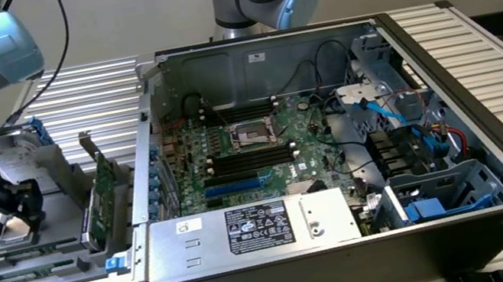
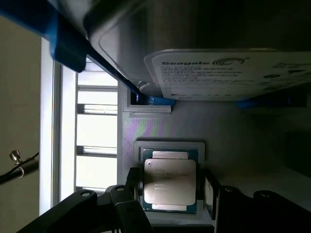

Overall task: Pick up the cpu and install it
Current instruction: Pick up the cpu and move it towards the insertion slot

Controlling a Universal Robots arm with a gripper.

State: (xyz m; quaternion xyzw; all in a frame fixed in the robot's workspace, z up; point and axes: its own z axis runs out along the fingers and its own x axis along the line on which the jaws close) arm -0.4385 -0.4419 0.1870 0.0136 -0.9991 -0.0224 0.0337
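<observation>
The cpu (image 2: pixel 169 182) is lying flat in a square recess of the grey tray (image 2: pixel 194 126), silver top facing up. The gripper (image 2: pixel 171 189) is straddling it, jaws standing wide, a finger (image 2: pixel 134 182) just beside each of two opposite edges, possibly not touching. The drive (image 2: pixel 228 73) is sitting in a blue bracket (image 2: pixel 68 48) near the cpu. The slatted counter (image 2: pixel 97 131) is showing beyond the tray.
</observation>
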